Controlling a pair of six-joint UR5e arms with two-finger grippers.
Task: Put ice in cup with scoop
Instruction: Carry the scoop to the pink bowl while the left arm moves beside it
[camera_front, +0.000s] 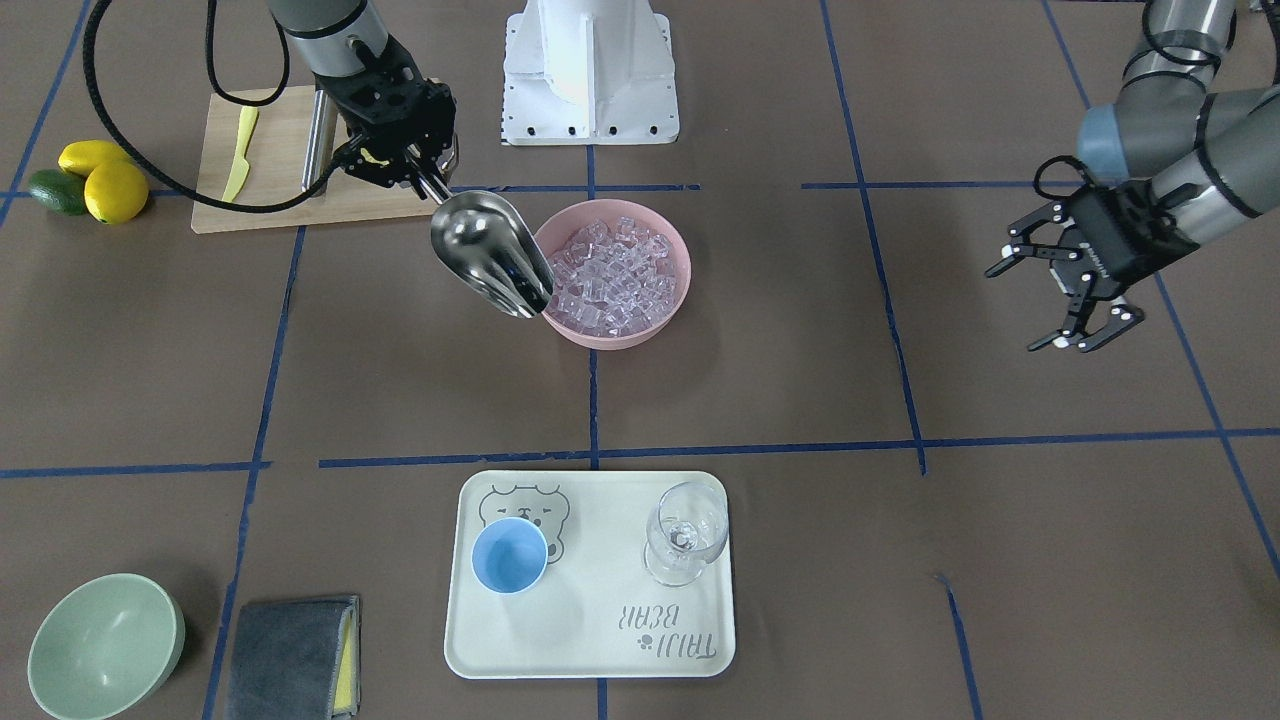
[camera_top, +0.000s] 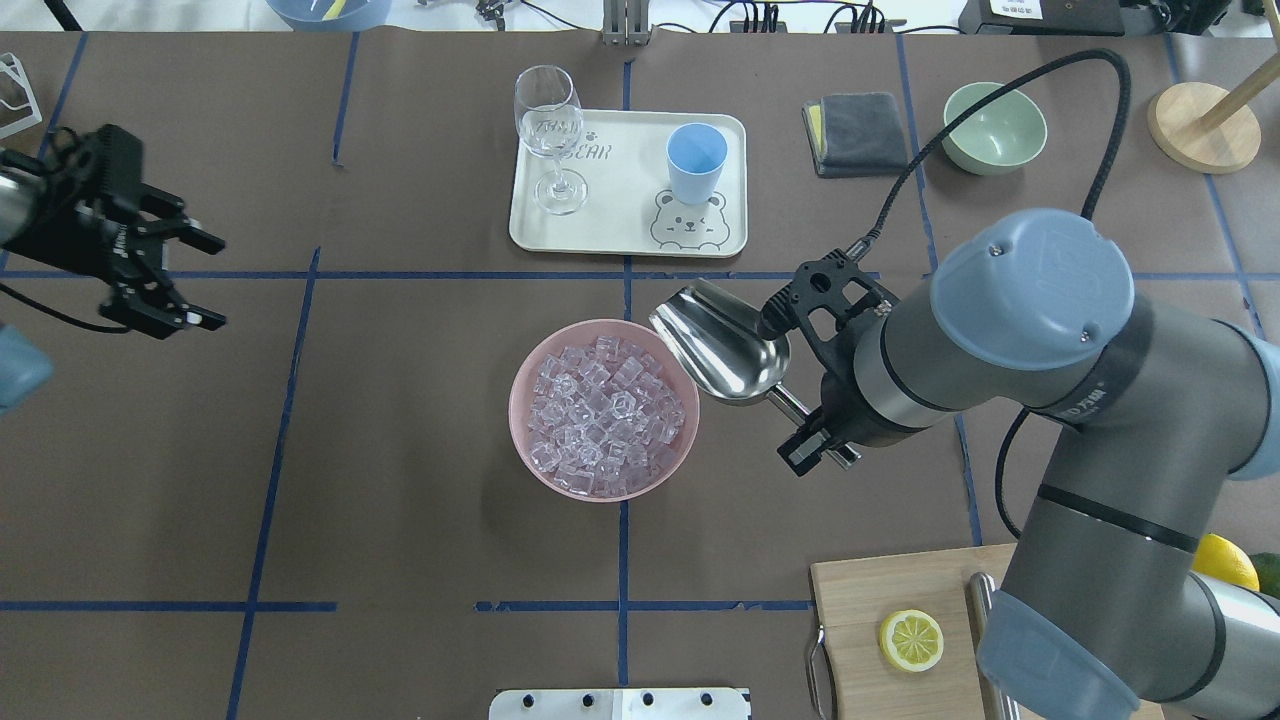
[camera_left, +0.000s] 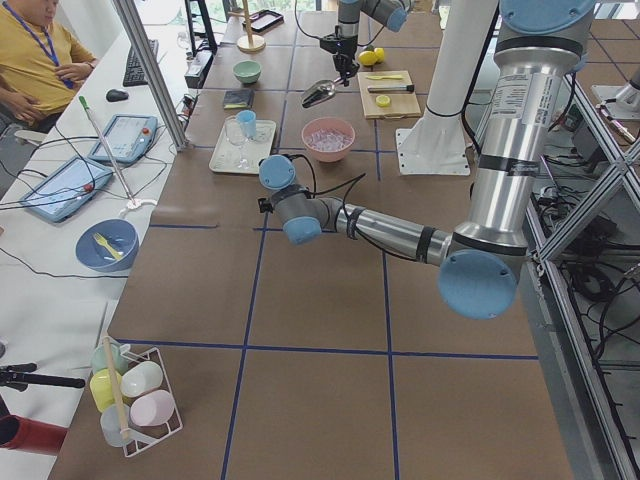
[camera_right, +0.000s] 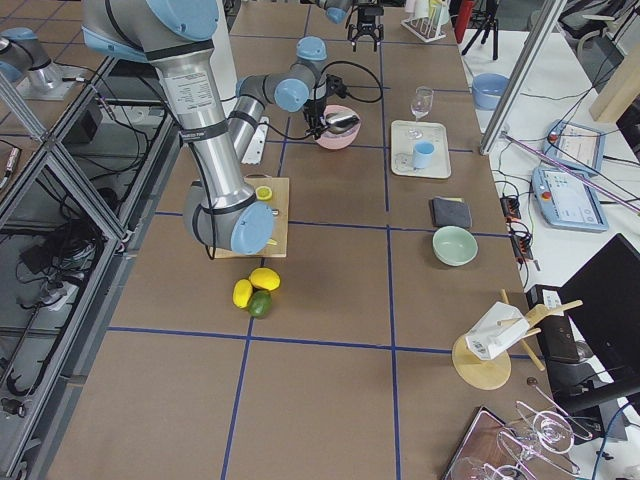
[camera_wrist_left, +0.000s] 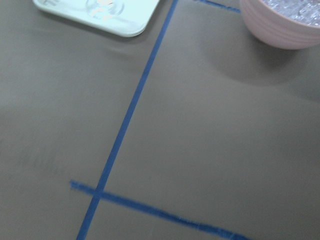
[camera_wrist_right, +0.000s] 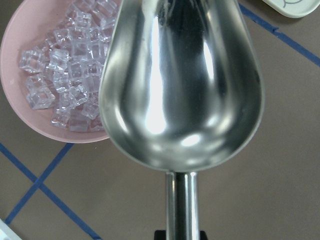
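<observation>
Close by the base, my right tool (camera_front: 415, 178) is clamped on the handle of the scoop (camera_top: 722, 345), whose trough is empty and hangs just beside the pink bowl (camera_top: 514, 405). I'd tip the lip down into the ice (camera_top: 603, 412), push shallowly so the bowl doesn't skid, then level before lifting. Farther out, the cup (camera_top: 696, 162) stands on the tray (camera_top: 620, 215). My left tool (camera_top: 165, 275) hangs spread wide, holding nothing.

Ahead of the right gripper (camera_front: 415, 175), past the scoop (camera_top: 725, 350) it clamps, a strip of bare table (camera_top: 780, 240) reaches to the tray (camera_top: 620, 200). The pink bowl (camera_top: 518, 425) stands close on its left. On the tray, the wine glass (camera_top: 549, 120) stands left of the cup (camera_top: 696, 165), apart.
</observation>
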